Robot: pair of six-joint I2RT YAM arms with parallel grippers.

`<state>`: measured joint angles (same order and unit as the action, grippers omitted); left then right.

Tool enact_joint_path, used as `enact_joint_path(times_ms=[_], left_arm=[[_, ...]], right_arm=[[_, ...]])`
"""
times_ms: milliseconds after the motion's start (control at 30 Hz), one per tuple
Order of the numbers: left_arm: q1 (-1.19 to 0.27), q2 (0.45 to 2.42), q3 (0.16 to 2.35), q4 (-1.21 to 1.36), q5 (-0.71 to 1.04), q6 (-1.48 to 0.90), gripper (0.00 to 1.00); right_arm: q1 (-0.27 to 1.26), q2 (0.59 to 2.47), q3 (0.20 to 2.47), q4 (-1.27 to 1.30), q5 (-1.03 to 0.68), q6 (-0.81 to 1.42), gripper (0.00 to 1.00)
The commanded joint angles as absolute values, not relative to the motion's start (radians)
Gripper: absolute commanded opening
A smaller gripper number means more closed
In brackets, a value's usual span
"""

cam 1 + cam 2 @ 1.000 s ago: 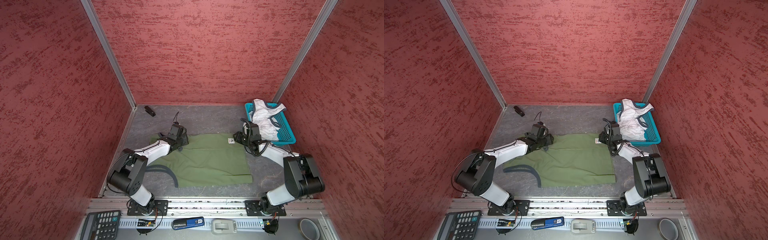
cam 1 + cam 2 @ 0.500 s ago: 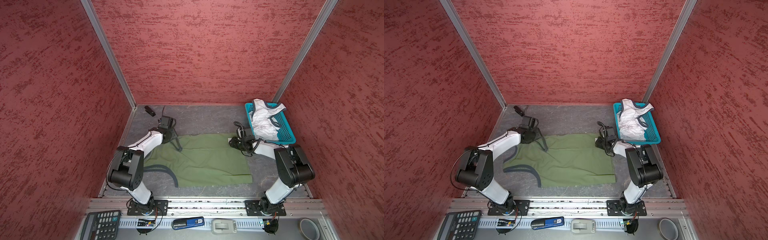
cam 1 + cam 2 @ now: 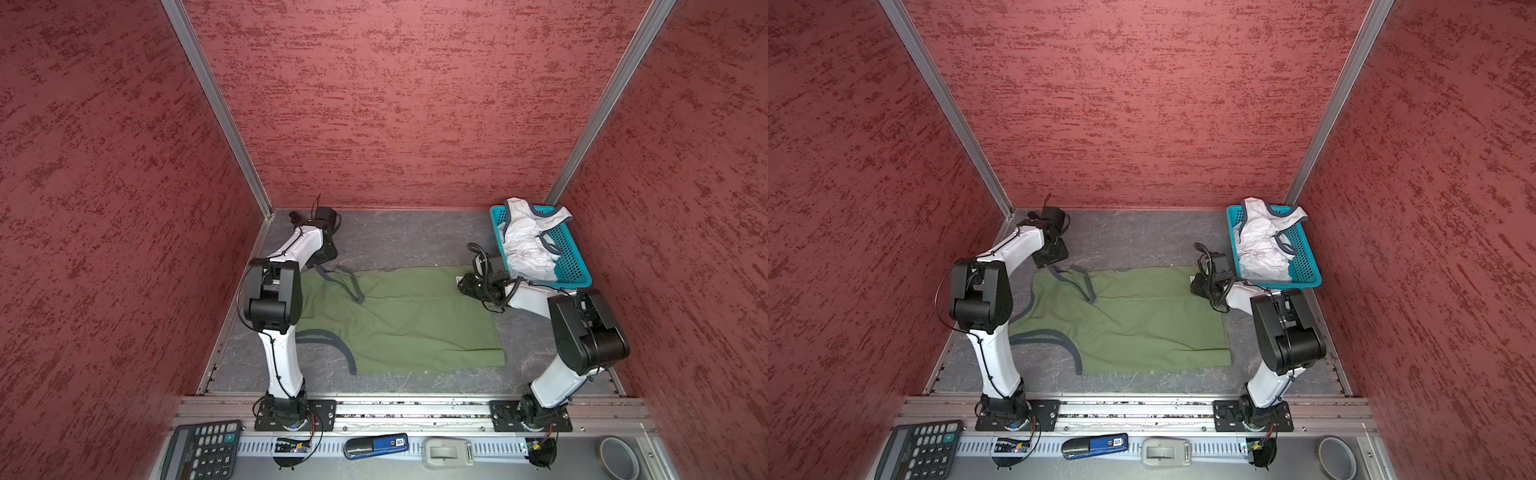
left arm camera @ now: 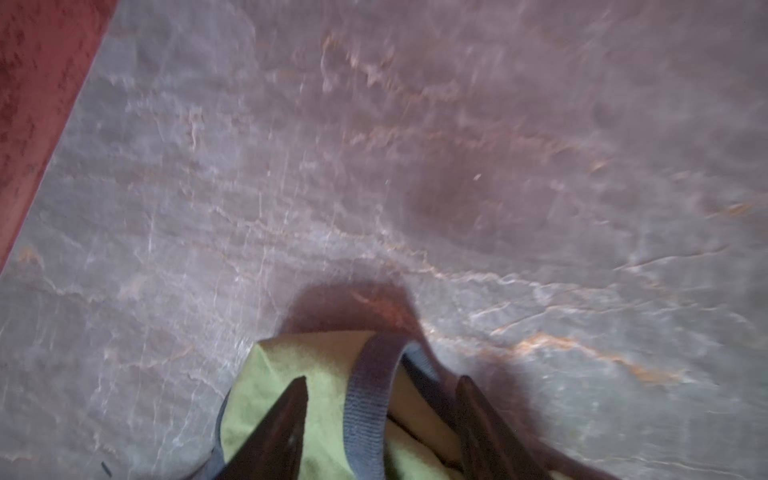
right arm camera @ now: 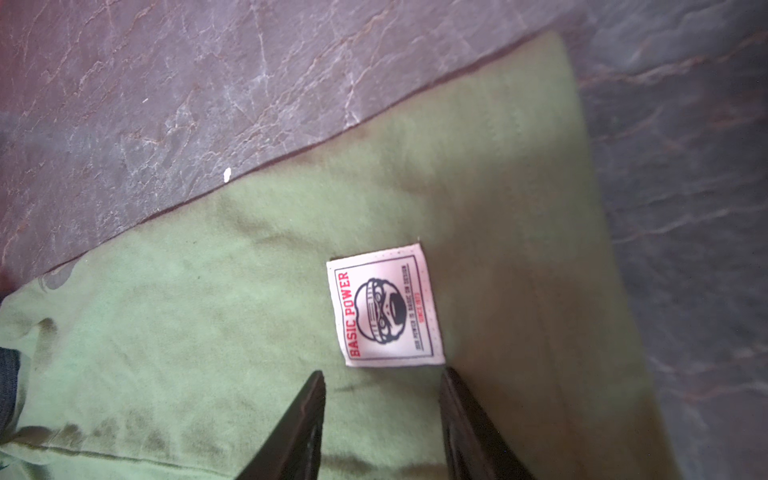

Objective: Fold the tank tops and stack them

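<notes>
Lying spread flat across the middle of the grey surface (image 3: 399, 237): olive tank top (image 3: 407, 324), hem toward the right arm, shoulder end toward the left arm. Near armhole trim (image 3: 332, 345) curves grey along the front-left edge. A crease runs along the cloth, roughly mid-shirt.

Left gripper (image 3: 322, 255) is at the far-left corner of the surface, past the shirt's far edge. In the wrist view, which is blurred, left gripper (image 4: 382, 380) is open around a bunch of olive cloth with the grey ribbed strap (image 4: 370, 399) looped between the fingers. The bunch is raised off the surface, with a shadow under it.

Right gripper (image 3: 463, 286) is low over the shirt's far-right corner, just beside the basket. In the wrist view, right gripper (image 5: 383, 371) has its fingers apart and nothing pinched between them. The tips sit just beside a white sewn label (image 5: 384, 305) reading BASIC POWER. Cannot tell whether the tips touch the cloth.

White tank top (image 3: 528, 245) lies crumpled inside the turquoise mesh basket (image 3: 557, 284) at the far-right corner, with a grey-trimmed loop draped over the back rim
</notes>
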<state>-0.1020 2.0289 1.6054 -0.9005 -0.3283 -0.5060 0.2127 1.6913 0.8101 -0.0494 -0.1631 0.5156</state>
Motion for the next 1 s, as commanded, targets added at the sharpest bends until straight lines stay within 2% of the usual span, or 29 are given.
enact_joint_path(times_ms=[0, 167, 367, 467, 667, 733, 833, 967], left_arm=[[-0.095, 2.068, 1.636, -0.974, -0.352, -0.460, 0.53], [-0.066, 2.026, 1.558, -0.920, -0.325, -0.468, 0.41], [-0.032, 1.874, 1.384, -0.809, -0.328, -0.501, 0.29], [-0.025, 1.745, 1.228, -0.702, -0.323, -0.539, 0.36], [0.049, 1.684, 1.078, -0.593, -0.199, -0.541, 0.31], [0.040, 1.669, 1.092, -0.589, -0.217, -0.512, 0.31], [-0.025, 1.671, 1.176, -0.631, -0.333, -0.449, 0.41], [-0.061, 1.748, 1.299, -0.701, -0.360, -0.399, 0.46]], right_arm=[[0.210, 1.742, 0.811, -0.090, -0.118, 0.509, 0.47], [0.209, 1.745, 0.810, -0.090, -0.108, 0.511, 0.47], [0.209, 1.753, 0.810, -0.095, -0.093, 0.512, 0.48], [0.210, 1.761, 0.813, -0.101, -0.082, 0.512, 0.48], [0.209, 1.764, 0.816, -0.104, -0.077, 0.517, 0.49], [0.207, 1.765, 0.815, -0.105, -0.080, 0.517, 0.49], [0.208, 1.766, 0.815, -0.104, -0.081, 0.518, 0.49], [0.209, 1.768, 0.812, -0.101, -0.082, 0.522, 0.49]])
